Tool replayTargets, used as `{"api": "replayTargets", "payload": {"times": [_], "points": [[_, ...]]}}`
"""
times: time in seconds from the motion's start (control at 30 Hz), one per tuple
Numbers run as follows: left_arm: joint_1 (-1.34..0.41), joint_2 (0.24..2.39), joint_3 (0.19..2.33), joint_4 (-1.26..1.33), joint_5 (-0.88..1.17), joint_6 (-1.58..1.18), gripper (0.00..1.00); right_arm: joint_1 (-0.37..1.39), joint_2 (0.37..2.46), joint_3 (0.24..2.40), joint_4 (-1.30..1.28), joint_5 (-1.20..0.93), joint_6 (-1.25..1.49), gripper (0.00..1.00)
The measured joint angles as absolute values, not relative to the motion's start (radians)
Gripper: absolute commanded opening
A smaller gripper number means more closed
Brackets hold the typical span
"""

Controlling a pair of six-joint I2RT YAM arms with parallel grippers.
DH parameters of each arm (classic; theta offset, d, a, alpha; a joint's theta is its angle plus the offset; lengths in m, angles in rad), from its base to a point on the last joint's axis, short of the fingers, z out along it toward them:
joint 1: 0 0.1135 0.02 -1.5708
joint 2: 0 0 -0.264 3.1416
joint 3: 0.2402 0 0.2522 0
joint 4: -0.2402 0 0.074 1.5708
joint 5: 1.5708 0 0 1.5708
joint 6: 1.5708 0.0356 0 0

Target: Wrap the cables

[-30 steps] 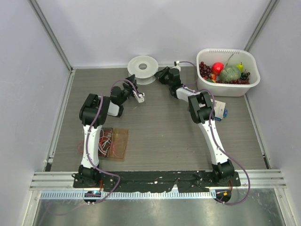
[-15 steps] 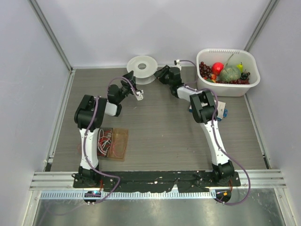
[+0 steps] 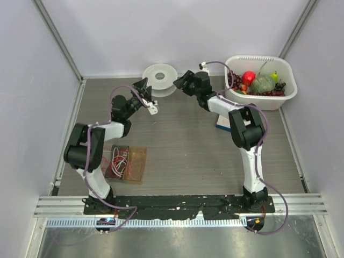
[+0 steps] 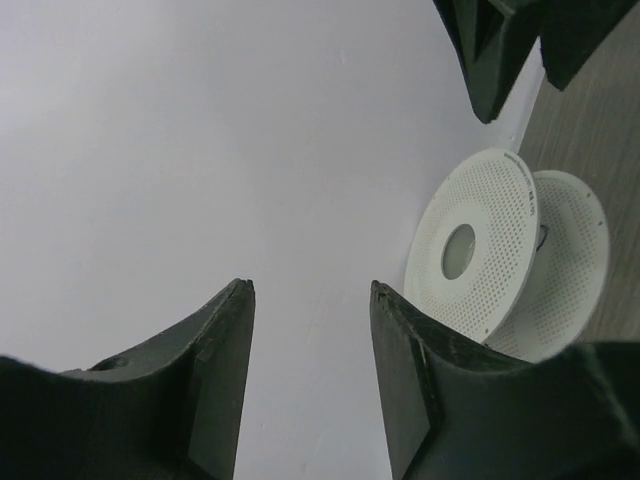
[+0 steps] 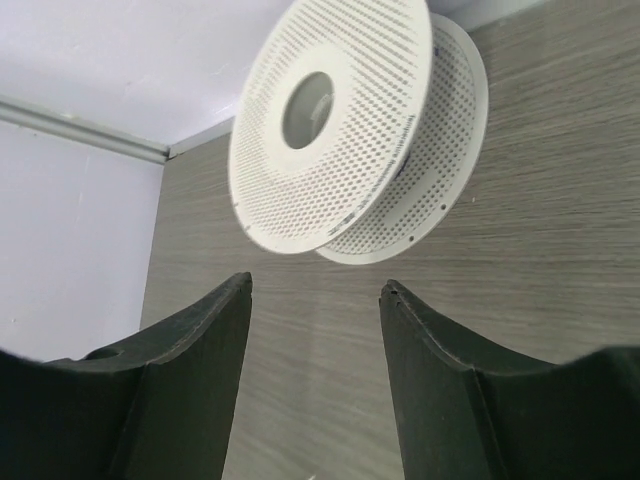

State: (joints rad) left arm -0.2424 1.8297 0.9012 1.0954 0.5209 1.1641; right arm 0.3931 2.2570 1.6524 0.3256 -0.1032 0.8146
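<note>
The round white perforated spool (image 3: 160, 75) lies flat on the table at the back wall. It also shows in the left wrist view (image 4: 478, 252) and the right wrist view (image 5: 335, 120). The thin dark cable does not show clearly in any view. My left gripper (image 3: 143, 89) is open and empty, just left of the spool, pointing at the back wall (image 4: 310, 290). My right gripper (image 3: 180, 81) is open and empty, just right of the spool and aimed at it (image 5: 315, 285). Its fingers (image 4: 495, 50) show at the top of the left wrist view.
A white basket (image 3: 263, 58) of fruit stands at the back right. A clear brown box (image 3: 134, 164) holding red wires lies at the left by the left arm. A small blue and white object (image 3: 222, 123) lies under the right arm. Walls close the back and sides.
My left arm has swung its elbow out to the left and lifted its gripper. My right gripper has lifted and moved slightly back-left. The left stays open; the right has opened from nearly shut.
</note>
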Motion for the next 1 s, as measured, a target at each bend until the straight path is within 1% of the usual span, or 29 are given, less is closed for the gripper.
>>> {"api": "replayTargets", "payload": {"times": [0.03, 0.07, 0.1, 0.23, 0.3, 0.37, 0.47, 0.6, 0.7, 0.83, 1.0], "points": [[-0.242, 1.795, 0.893, 1.065, 0.522, 1.147, 0.59, 0.393, 2.22, 1.628, 0.314, -0.104, 0.805, 0.6], [-0.242, 1.748, 0.886, 1.013, 0.524, 1.12, 0.81, 0.393, 2.178, 1.602, 0.305, -0.105, 0.789, 0.6], [-0.242, 1.695, 0.884, 0.949, 0.524, 1.093, 0.99, 0.392, 2.136, 1.576, 0.297, -0.107, 0.774, 0.61], [-0.244, 1.448, 0.912, 0.622, 0.502, 0.969, 1.0, 0.39, 1.965, 1.509, 0.255, -0.117, 0.673, 0.66], [-0.254, 1.362, 0.984, 0.446, 0.456, 0.891, 1.0, 0.389, 1.887, 1.494, 0.236, -0.126, 0.601, 0.7], [-0.26, 1.322, 1.084, 0.282, 0.393, 0.813, 1.0, 0.387, 1.793, 1.479, 0.207, -0.133, 0.506, 0.75], [-0.265, 1.31, 1.279, -0.001, 0.295, 0.682, 1.0, 0.376, 1.613, 1.449, 0.141, -0.134, 0.36, 0.77], [-0.265, 1.361, 1.538, -0.37, 0.197, 0.505, 1.0, 0.343, 1.443, 1.437, 0.047, -0.122, 0.217, 0.81], [-0.263, 1.427, 1.66, -0.558, 0.148, 0.365, 1.0, 0.276, 1.319, 1.367, -0.01, -0.119, 0.155, 0.81], [-0.261, 1.486, 1.658, -0.747, 0.1, 0.162, 1.0, 0.157, 1.185, 1.207, -0.113, -0.114, 0.099, 0.81], [-0.25, 1.505, 1.539, -0.848, 0.075, 0.018, 1.0, 0.09, 1.102, 1.008, -0.215, -0.11, 0.075, 0.81]]}}
